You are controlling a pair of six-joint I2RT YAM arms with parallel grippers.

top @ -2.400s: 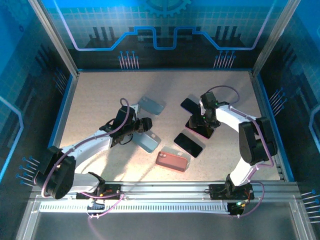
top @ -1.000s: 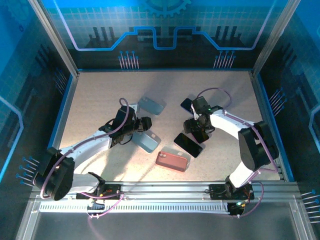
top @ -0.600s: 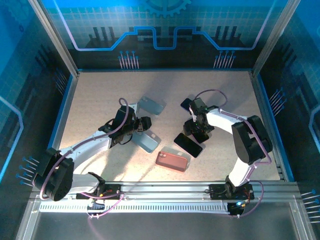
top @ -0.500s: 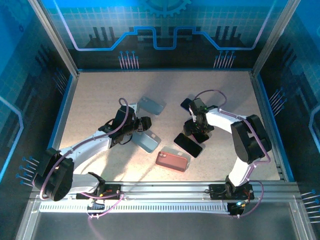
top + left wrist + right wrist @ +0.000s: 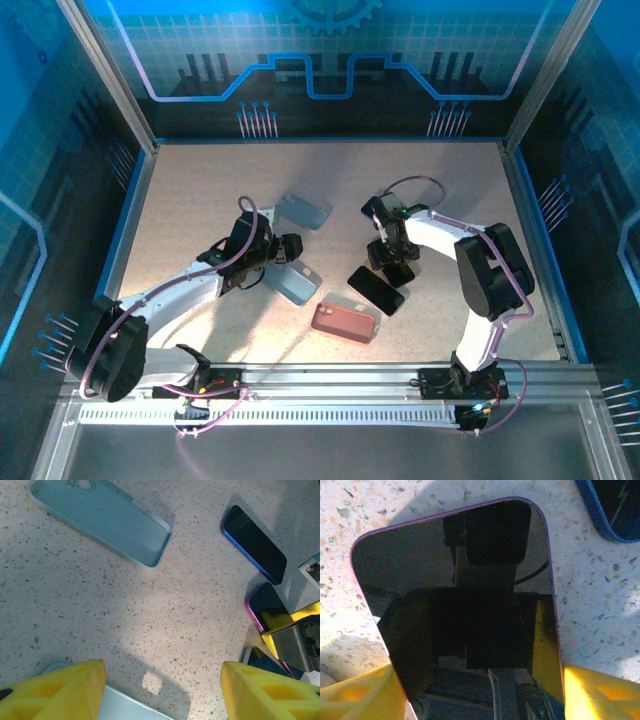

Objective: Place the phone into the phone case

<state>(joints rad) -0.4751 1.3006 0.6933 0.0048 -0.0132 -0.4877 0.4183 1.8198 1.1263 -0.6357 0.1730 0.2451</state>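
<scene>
A dark phone with a purple rim [image 5: 455, 595] sits between the yellow fingers [image 5: 600, 692] of my right gripper [image 5: 480, 695], which is closing on its long sides just above the table. The left wrist view catches that same phone [image 5: 264, 604] at its right edge. My left gripper [image 5: 290, 250] stands open over the speckled table, at the upper end of a pale blue case [image 5: 295, 285] whose edge [image 5: 125, 707] lies by its left finger [image 5: 55, 690]. A second pale blue case [image 5: 100, 520] lies open side up farther back.
A blue-rimmed phone [image 5: 375, 208] lies just behind my right gripper [image 5: 392, 262]. A black phone [image 5: 377, 290] lies in front of it, and a salmon case [image 5: 343, 322] is nearer the front edge. Bare table spreads to the far left and far right.
My right gripper has moved left toward the table's middle and its wrist has turned, and it is now closing on the purple-rimmed phone. The left arm has stayed put.
</scene>
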